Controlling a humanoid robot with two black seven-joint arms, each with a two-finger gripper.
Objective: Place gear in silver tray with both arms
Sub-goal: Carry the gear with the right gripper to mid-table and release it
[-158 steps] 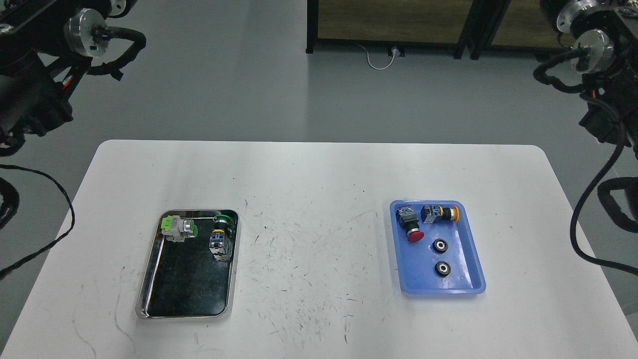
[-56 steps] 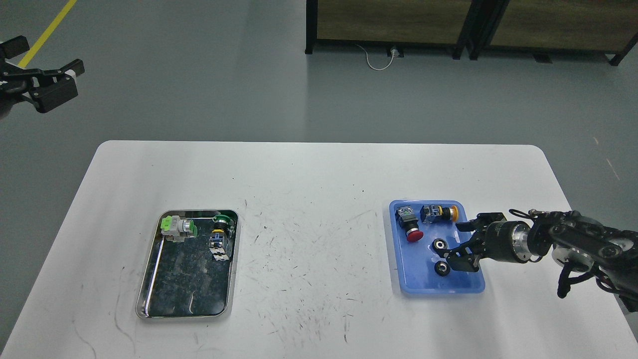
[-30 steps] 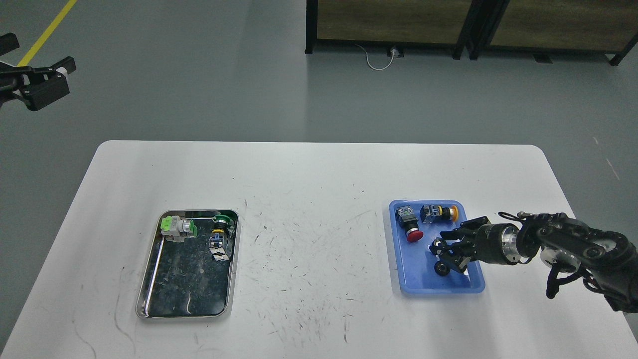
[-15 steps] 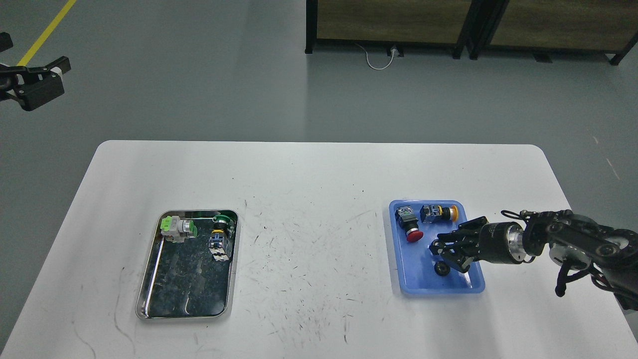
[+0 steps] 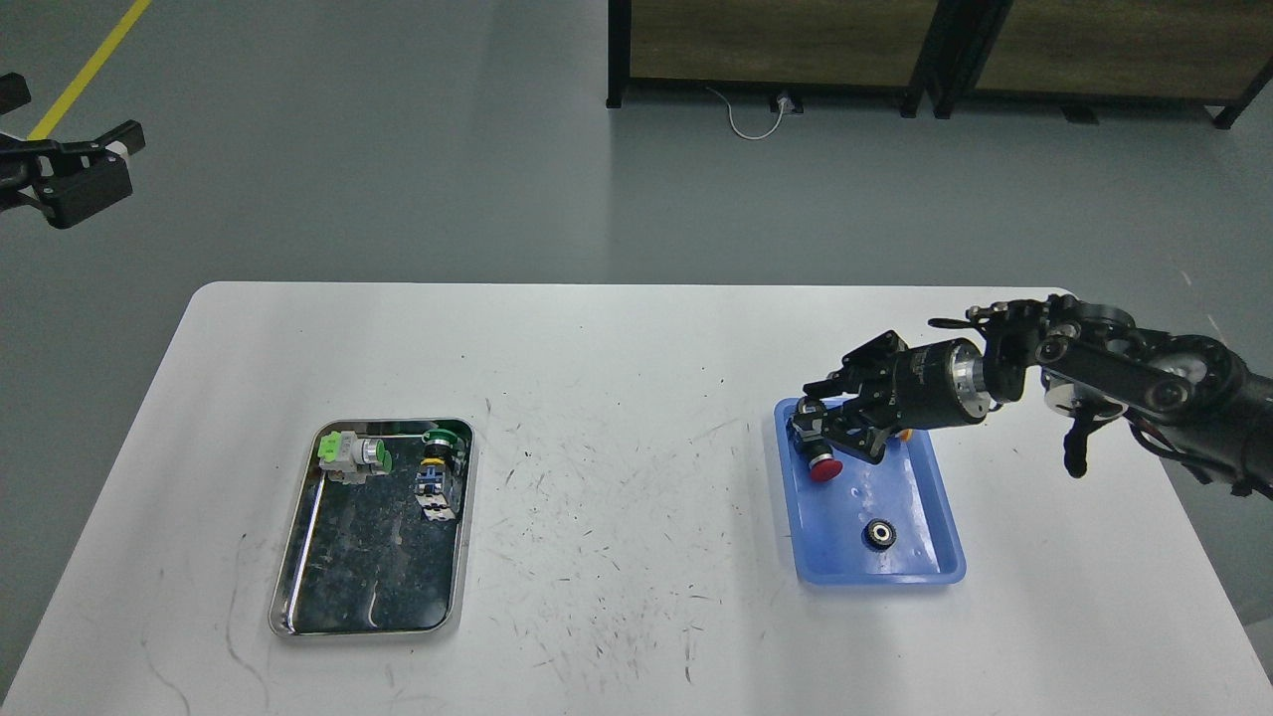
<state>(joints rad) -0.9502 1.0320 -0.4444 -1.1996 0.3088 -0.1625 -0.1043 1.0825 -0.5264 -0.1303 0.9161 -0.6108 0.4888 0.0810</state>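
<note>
Gear [image 5: 879, 534] alone in blue tray [image 5: 945, 557]; right pincer [image 5: 833, 413] perhaps over red button [image 5: 824, 467]

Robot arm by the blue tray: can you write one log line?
right end effector: lifted above blue tray | grip: cannot tell | one gear left | silver tray: no gear

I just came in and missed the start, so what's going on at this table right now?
The right gripper hangs over the far end of the blue tray, above the red button. It seems to hold a gear, though that is hard to make out. One gear lies in the blue tray. The silver tray on the left holds two green switches and no gear. The left gripper is off beyond the table.
</note>
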